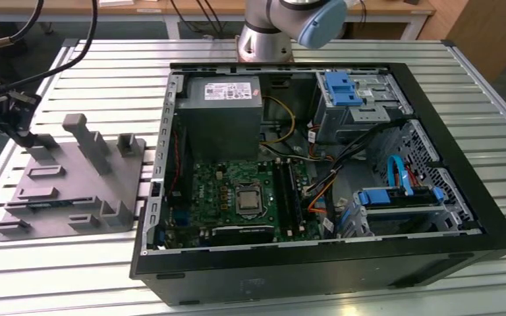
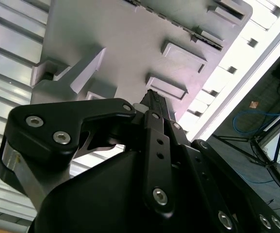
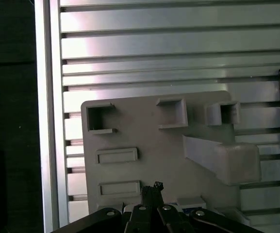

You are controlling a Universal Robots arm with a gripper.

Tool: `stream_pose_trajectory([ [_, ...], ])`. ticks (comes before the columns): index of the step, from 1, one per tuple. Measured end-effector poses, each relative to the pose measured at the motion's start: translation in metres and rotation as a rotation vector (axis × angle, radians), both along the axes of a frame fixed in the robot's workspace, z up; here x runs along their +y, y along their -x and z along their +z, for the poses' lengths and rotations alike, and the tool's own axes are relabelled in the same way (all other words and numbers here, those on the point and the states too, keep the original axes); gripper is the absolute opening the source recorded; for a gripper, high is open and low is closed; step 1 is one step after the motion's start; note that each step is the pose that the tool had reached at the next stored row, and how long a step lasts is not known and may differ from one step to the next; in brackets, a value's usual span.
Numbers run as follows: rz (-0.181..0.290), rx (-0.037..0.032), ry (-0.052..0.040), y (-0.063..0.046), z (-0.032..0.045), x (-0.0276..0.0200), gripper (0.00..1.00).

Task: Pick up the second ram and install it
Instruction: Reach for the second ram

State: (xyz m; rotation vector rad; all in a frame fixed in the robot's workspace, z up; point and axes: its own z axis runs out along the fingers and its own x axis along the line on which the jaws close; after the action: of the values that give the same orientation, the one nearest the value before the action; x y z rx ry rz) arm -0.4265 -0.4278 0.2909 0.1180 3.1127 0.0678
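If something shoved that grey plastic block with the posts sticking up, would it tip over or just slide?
The grey fixture looks wide and low with a flat base, so it would probably slide across the slatted metal table rather than tip. It seems moulded as one solid piece, so it is likely stiff. Its upright posts could catch a push.

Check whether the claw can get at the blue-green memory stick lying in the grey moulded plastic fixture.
Probably yes. The claw hangs over the grey moulded plastic fixture, and the blue-green memory stick lies uncovered in its slot, apart from the upright grey posts.
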Motion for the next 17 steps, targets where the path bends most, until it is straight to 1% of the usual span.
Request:
stream_pose_trajectory([
  [17,0.000,0.0000,0.0000,0.000,-0.0203,-0.0014,0.10],
])
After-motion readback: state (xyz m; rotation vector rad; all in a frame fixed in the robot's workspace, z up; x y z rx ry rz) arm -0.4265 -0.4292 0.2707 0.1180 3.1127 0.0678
